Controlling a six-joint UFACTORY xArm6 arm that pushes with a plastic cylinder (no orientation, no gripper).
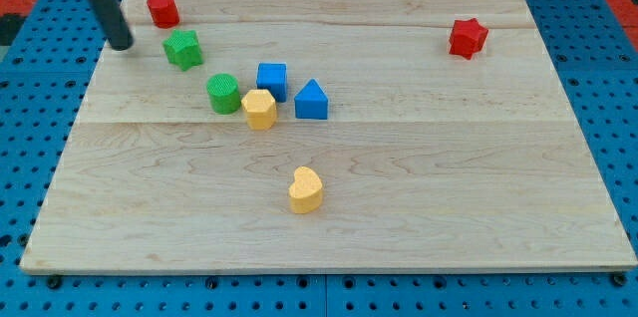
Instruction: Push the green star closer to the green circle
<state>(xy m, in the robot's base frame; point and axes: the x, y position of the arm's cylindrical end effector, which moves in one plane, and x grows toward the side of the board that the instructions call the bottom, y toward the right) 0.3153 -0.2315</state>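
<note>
My tip (122,44) left of green star (183,48).

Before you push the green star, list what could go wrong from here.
1. My tip sits to the view's left of the green star, not behind it. A straight push from here would probably send it toward the view's right, past the green circle.
2. The yellow block seems to touch the circle, with the blue cube close by. Too long a push could shove that cluster.
3. Repositioning may clip the red cylinder.
</note>
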